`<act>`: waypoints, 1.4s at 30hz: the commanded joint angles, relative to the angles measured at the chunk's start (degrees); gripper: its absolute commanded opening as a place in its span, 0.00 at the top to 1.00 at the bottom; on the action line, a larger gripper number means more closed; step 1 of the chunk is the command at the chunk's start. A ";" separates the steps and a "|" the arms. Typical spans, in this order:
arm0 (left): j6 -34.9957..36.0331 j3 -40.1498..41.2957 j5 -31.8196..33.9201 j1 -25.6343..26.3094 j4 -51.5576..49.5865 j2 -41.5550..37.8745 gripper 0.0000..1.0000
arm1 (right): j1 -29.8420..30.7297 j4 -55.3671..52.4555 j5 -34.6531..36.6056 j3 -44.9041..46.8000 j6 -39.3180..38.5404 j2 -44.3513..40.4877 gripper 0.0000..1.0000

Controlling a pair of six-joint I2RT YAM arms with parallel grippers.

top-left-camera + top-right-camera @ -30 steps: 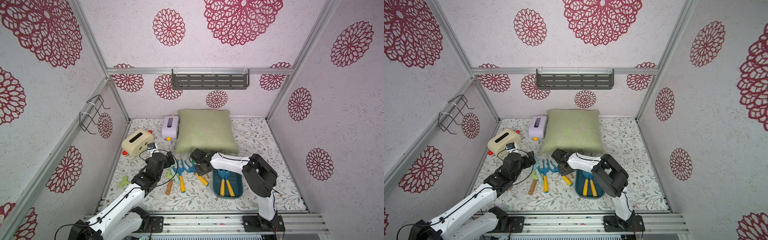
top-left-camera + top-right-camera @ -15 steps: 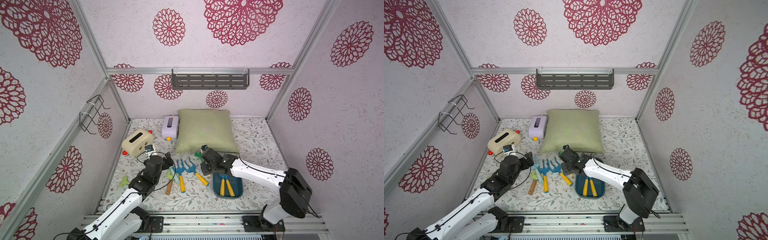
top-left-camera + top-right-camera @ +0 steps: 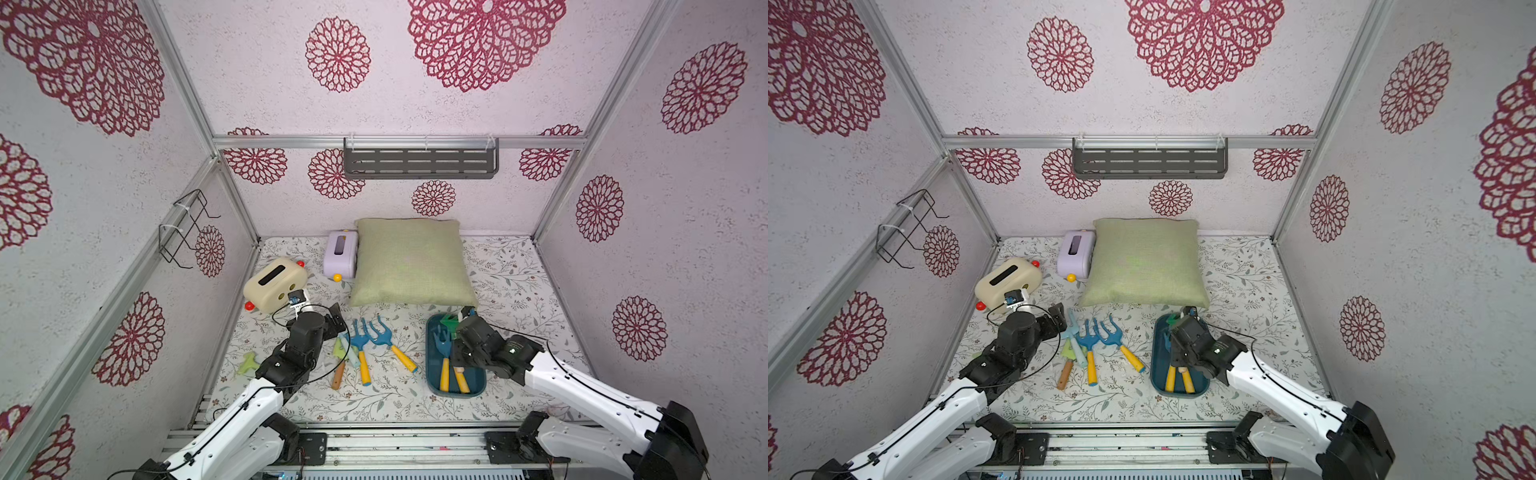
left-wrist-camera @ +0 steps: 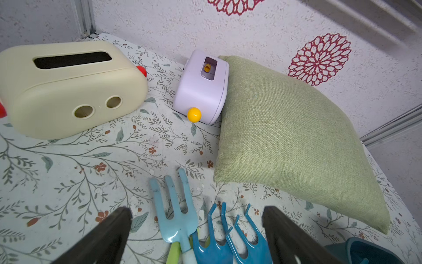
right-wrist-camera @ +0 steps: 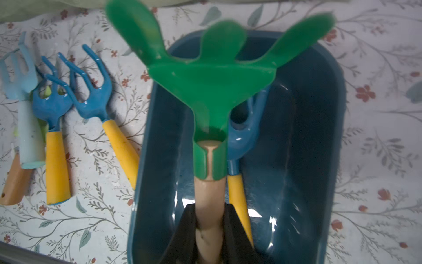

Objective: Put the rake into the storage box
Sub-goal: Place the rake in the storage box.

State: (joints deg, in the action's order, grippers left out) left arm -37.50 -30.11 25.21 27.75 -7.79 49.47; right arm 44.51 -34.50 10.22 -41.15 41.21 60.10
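1. The right gripper (image 5: 209, 219) was clenched on the wooden handle of the rake (image 5: 210, 80), with a finger (image 5: 188, 230) pressed to each side.
2. The rake hung over the box (image 5: 319, 137). Its green head pointed toward the pillow (image 3: 411, 262) and, in the wrist view, reached past the box's far rim. Both top views showed the head at that far end. Whether the rake touched the box could not be told.
3. A blue rake (image 5: 246, 137) lay in the box under the held one. In a top view two yellow handles (image 3: 444, 374) lay side by side there.
4. The left gripper (image 4: 196, 212) was released and held nothing. Its jaws stood wide, well above the heads of the tools on the mat (image 3: 519, 282).
5. Those tools lay clustered between the left arm and the box, apart from the box: a pale fork (image 4: 175, 219), two blue rakes (image 3: 360, 343) with yellow handles, and a brown handle (image 3: 337, 376) partly beneath.
6. A beige case (image 3: 274, 284) stood by the left wall, and a lilac case (image 3: 341, 253) touched the pillow.
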 commanded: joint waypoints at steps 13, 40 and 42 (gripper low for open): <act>0.07 0.48 0.46 -0.50 1.69 -0.08 0.03 | -3.73 -0.19 -0.42 5.23 2.62 -1.51 0.69; -20.41 -8.59 -8.42 -0.49 -27.15 3.85 0.00 | -5.65 11.72 1.42 3.57 -7.84 -13.78 0.01; -23.50 -9.31 -11.10 -0.41 -29.59 5.01 0.04 | -5.93 12.34 1.46 4.07 -7.97 -14.68 0.01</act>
State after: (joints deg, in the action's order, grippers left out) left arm -54.92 -38.24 19.25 27.68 -29.71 53.08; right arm 39.16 -24.27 9.56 -37.54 34.35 47.00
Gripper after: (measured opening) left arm 0.967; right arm 0.991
